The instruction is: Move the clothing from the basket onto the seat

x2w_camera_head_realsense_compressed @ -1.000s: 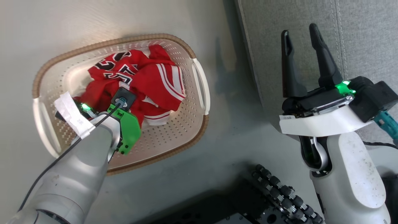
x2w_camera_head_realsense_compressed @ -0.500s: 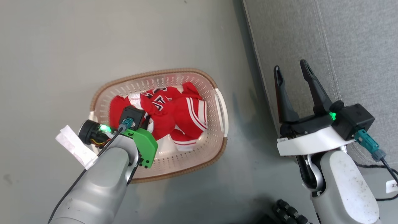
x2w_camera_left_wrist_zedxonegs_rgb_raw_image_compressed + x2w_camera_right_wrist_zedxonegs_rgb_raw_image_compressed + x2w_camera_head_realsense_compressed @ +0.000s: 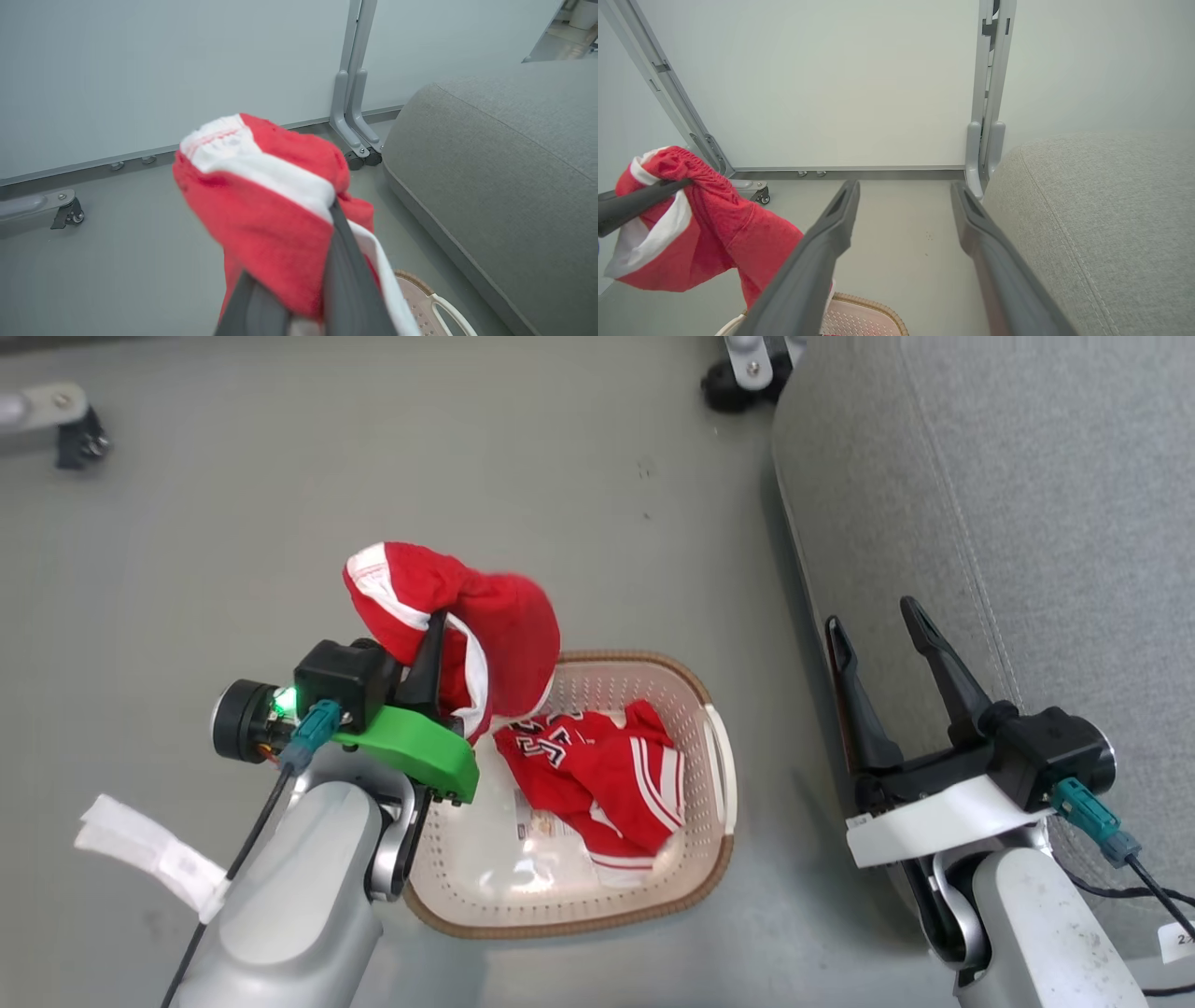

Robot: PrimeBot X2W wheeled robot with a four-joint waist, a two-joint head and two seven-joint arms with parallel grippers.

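Note:
My left gripper (image 3: 435, 623) is shut on a red garment with white trim (image 3: 490, 625), held up above the far left end of the basket (image 3: 719, 784). In the left wrist view the cloth (image 3: 261, 219) drapes over my dark fingers (image 3: 350, 280). A second red garment with white stripes and lettering (image 3: 597, 775) lies inside the cream basket. The grey seat (image 3: 1027, 504) fills the right side. My right gripper (image 3: 870, 614) stands open with nothing in it beside the seat's edge, right of the basket. From the right wrist the held garment (image 3: 691, 233) hangs at the left.
Grey floor surrounds the basket. Partition panel feet with casters stand at the far side (image 3: 747, 369) and far left (image 3: 56, 425). A pale wall panel (image 3: 840, 84) closes the back. A barcode sticker (image 3: 537, 821) shows on the basket's bottom.
The head camera has pulled back and up. My left gripper has risen out of the basket with one red garment; the other garment stayed inside. The right gripper stays open.

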